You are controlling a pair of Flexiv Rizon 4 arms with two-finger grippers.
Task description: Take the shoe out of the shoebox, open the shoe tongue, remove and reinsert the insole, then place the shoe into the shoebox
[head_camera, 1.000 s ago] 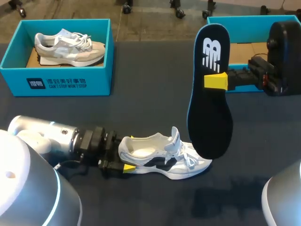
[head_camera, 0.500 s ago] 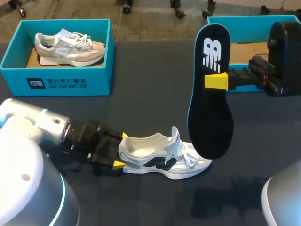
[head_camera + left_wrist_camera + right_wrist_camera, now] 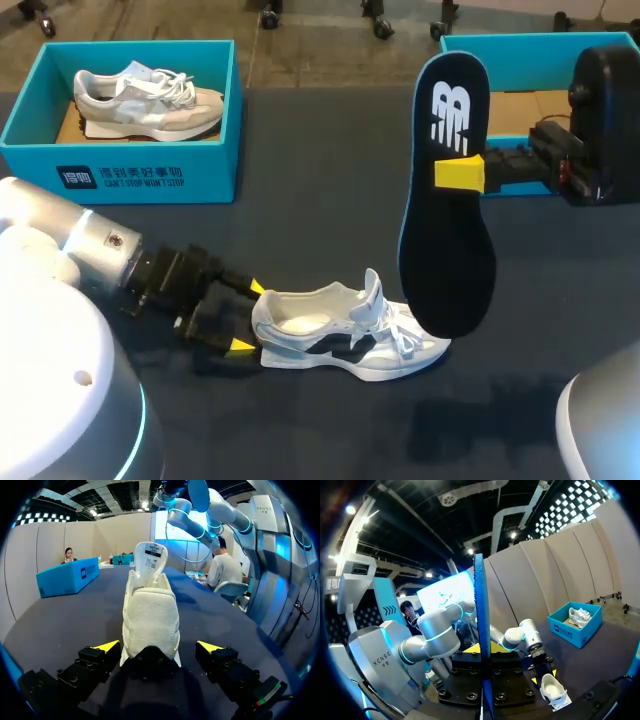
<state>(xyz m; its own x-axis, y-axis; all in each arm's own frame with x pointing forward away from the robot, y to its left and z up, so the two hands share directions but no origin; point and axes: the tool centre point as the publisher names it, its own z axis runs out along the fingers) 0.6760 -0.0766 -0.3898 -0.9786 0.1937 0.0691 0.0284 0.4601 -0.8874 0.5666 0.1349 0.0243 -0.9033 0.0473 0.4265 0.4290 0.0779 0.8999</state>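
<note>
My right gripper (image 3: 462, 172) pinches the insole (image 3: 445, 230) upright over the shoe (image 3: 340, 335) toe; my left gripper (image 3: 248, 318), spread, apparently straddles its heel.

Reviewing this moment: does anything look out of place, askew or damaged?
Nothing damaged or spilled. The one oddity: the insole is out of the shoe, held upright in the air by the right gripper. The left gripper stands open around the shoe's heel, not touching it.

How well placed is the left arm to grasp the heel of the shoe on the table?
Likely yes: the left gripper is open and the heel of the shoe lies between its fingers, unobstructed.
</note>
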